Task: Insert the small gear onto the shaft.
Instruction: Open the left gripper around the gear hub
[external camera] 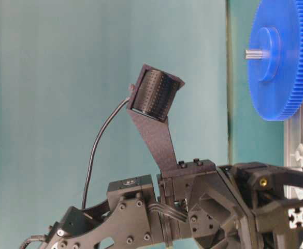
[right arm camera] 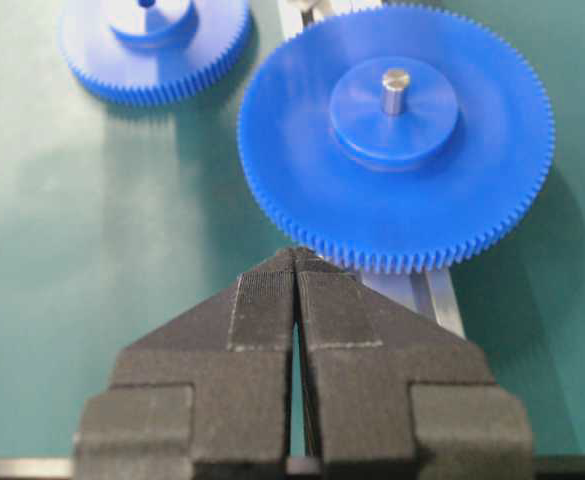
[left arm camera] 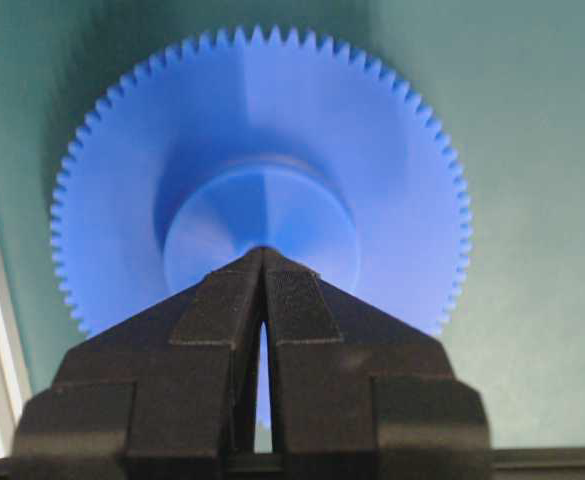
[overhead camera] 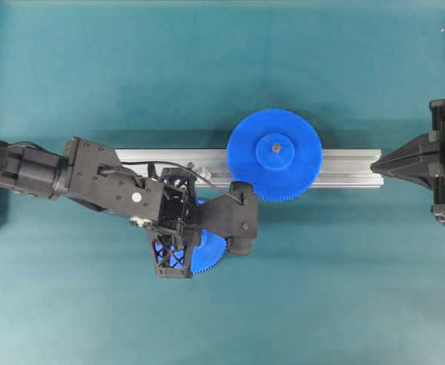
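One small gear [left arm camera: 262,200] flat on table beneath clenched, empty left pincer [left arm camera: 263,262].

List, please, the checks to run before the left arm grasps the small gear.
1. Left gripper open for a grasp: not ok, it is shut.
2. Left gripper above the small gear hub: ok.
3. Small gear flat on the table, hub up: ok.
4. Shaft free to receive it: cannot tell, the left arm hides most of it.
5. Right gripper out of the way: ok, shut, near the rail end.
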Tool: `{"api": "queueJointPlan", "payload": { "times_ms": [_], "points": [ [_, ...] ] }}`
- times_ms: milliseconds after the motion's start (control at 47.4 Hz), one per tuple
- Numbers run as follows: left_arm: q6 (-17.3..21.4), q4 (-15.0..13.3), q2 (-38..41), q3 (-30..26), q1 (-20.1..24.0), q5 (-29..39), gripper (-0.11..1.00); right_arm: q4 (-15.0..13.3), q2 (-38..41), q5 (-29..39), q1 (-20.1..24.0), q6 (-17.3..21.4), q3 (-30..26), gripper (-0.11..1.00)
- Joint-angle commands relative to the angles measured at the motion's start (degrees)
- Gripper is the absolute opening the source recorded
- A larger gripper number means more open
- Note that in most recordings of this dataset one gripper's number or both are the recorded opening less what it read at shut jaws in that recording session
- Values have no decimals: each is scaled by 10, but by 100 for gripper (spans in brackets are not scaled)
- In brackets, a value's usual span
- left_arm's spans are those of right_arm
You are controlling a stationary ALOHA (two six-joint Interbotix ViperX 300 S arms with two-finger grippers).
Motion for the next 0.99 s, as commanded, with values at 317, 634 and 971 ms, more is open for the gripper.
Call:
{"api": "queueJointPlan", "payload": {
  "times_ms": [317,634,971],
  "points": [
    [-7,2,-40,20,-3,-52,41,1,4,-4,-2,7,-7,1],
    [-4,2,-34,24,-4,-51,93,1,3,-4,-2,7,-10,1],
    [-7,2,-34,29,-4,-47,93,1,-1,-5,-4,7,-6,1]
  ]
}}
